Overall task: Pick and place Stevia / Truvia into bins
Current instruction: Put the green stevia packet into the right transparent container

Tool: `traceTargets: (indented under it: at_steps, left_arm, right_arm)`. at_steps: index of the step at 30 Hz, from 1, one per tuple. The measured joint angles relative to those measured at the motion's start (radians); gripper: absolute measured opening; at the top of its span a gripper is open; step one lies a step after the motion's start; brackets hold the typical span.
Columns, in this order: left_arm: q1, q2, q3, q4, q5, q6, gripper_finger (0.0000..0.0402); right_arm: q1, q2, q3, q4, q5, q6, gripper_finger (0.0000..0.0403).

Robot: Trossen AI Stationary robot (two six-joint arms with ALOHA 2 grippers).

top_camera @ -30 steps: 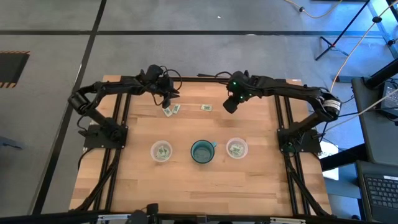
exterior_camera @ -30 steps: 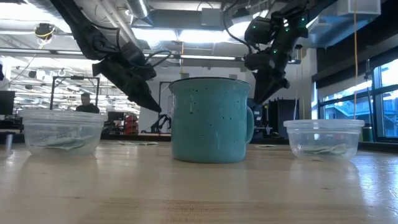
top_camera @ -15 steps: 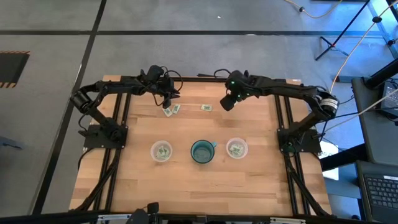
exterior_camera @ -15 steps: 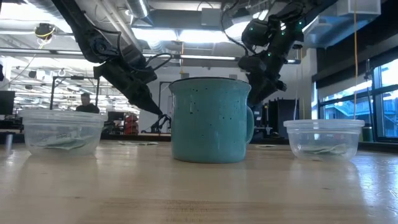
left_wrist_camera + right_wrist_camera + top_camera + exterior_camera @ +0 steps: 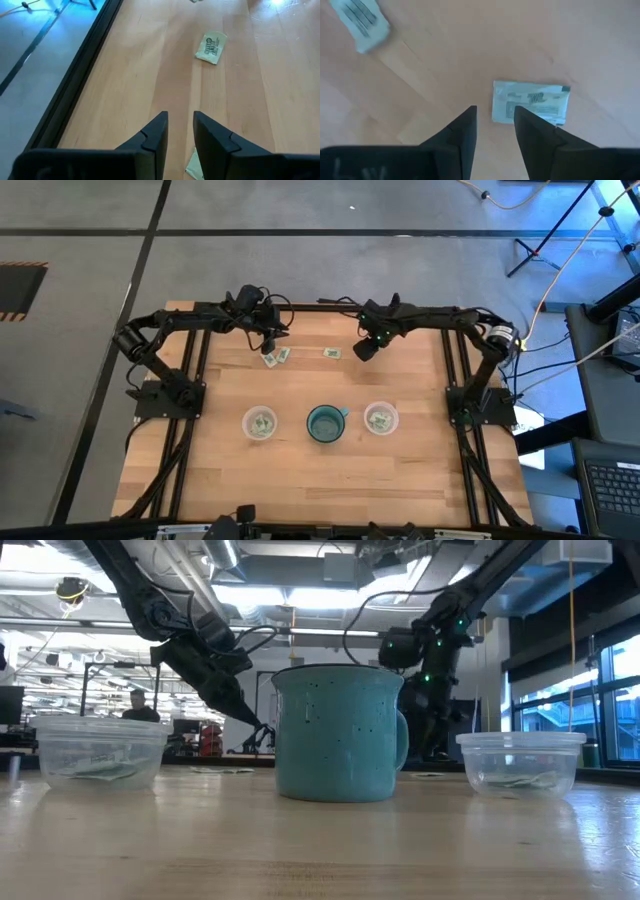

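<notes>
- Arms reach in from the tabletop's two side edges toward its far edge: the left gripper (image 5: pixel 268 340) angles down beside two packets (image 5: pixel 276 357), the right gripper (image 5: pixel 364 350) tips down next to a single packet (image 5: pixel 331 353).
- Left fingers (image 5: pixel 155 134) stand slightly parted, gripping nothing; one packet corner (image 5: pixel 192 165) lies just beside a tip.
- Right fingers (image 5: pixel 464 131) are narrowly apart and empty, over the packet's edge (image 5: pixel 532 102).
- Two clear cups (image 5: pixel 260 423) (image 5: pixel 381 419) holding packets flank a teal mug (image 5: pixel 326 423) mid-table, well apart from both grippers.
</notes>
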Motion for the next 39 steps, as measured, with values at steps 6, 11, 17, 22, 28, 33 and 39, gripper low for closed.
traceTargets:
  at_steps: [6, 11, 17, 22, 28, 33, 39]
  left_arm:
    - [0.000, 0.000, 0.000, 0.000, 0.000, 0.001, 0.0086]
    - [0.000, 0.000, 0.000, 0.000, 0.000, 0.003, 0.0086]
    - [0.000, -0.001, 0.000, 0.000, 0.000, 0.027, 0.0086]
    - [0.000, -0.001, 0.000, 0.002, 0.000, 0.027, 0.0086]
    - [0.000, -0.001, 0.000, 0.036, 0.000, 0.027, 0.0086]
    - [0.000, -0.001, 0.000, 0.054, 0.000, 0.027, 0.0086]
    - [0.000, -0.001, 0.000, 0.055, 0.000, 0.027, 0.0086]
  right_arm:
    - [-0.001, 0.035, 0.000, -0.005, 0.009, 0.004, 0.0134]
    - [-0.006, 0.067, 0.000, -0.009, 0.026, 0.029, 0.0134]
    - [-0.009, 0.097, 0.005, -0.017, 0.033, 0.027, 0.0127]
    - [-0.009, 0.103, 0.005, -0.032, 0.033, 0.020, 0.0093]
    - [-0.009, 0.103, 0.004, -0.036, 0.032, -0.010, 0.0046]
    - [-0.009, 0.092, 0.001, -0.031, 0.032, -0.037, 0.0006]
    - [-0.006, 0.024, -0.003, -0.038, 0.020, -0.043, 0.0003]
